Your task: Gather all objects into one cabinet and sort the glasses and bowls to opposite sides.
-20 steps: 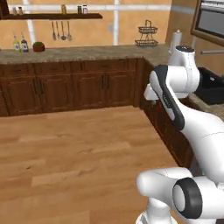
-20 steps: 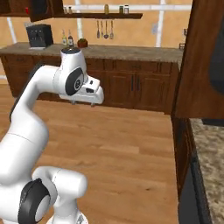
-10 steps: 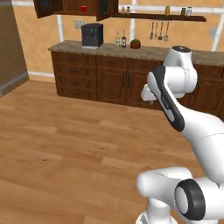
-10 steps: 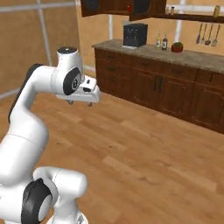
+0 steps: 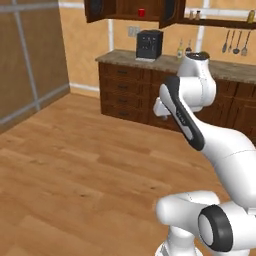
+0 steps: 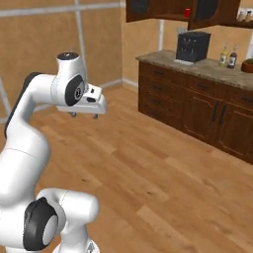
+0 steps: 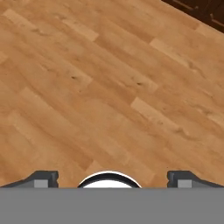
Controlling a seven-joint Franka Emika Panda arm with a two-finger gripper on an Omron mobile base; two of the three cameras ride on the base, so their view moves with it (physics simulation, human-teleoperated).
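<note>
A dark brown wall cabinet (image 5: 111, 9) hangs at the top of the left base view with its doors swung open. One small red cup (image 5: 141, 12) stands on its shelf. The right base view shows the same cabinet (image 6: 159, 8) and red cup (image 6: 187, 12). My gripper (image 6: 84, 115) hangs in mid-air over the wooden floor, far from the cabinet, and its hand (image 5: 161, 107) shows beside the arm. In the hand view the gripper (image 7: 112, 178) is open, its dark fingertips (image 7: 42, 177) wide apart over bare floorboards. The mug, the bowl and the second red cup are out of view.
A black appliance (image 5: 149, 44) and two bottles (image 5: 183, 49) stand on the stone counter (image 5: 125, 58) above brown base cabinets (image 6: 197, 108). Utensils (image 5: 235, 42) hang on the wall. A panelled wall (image 5: 27, 55) rises at the left. Wooden floor (image 5: 75, 180) stretches between.
The whole picture has shifted: the base has turned, so the wall cabinet and the black appliance have come into view. The arm keeps the same pose.
</note>
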